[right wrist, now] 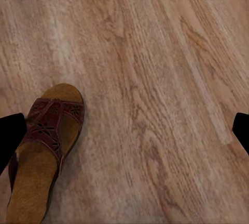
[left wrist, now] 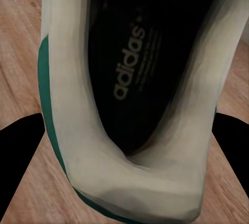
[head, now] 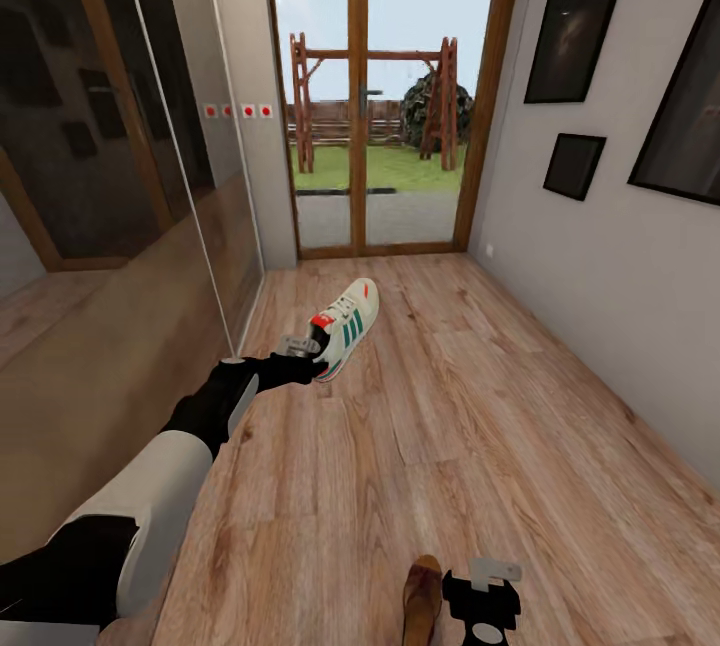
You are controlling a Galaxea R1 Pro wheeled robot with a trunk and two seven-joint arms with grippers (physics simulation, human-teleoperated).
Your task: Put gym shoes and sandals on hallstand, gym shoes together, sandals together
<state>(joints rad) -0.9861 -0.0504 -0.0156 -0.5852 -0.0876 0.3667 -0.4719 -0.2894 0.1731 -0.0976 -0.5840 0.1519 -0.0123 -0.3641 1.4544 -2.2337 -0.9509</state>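
One gym shoe [head: 347, 324], white with green stripes and a red patch, is held toe-away above the corridor floor [head: 480, 406]. My left gripper [head: 306, 358] is at its heel, shut on it. In the left wrist view the shoe's dark inside [left wrist: 129, 73] lies between the dark fingers [left wrist: 21, 156], which press on both sides of the heel. A brown sandal [head: 422, 598] lies at the bottom of the head view. Just right of it my right gripper [head: 484, 598] hangs open above the planks, with the sandal [right wrist: 44, 151] beside one finger. The hallstand is out of view.
A glazed wooden door [head: 358, 96] to a garden closes the corridor's far end. A mirrored wardrobe front [head: 110, 176] runs along the left. The right wall [head: 600, 256] carries dark framed pictures [head: 578, 16]. Open planks stretch between the shoe and the sandal.
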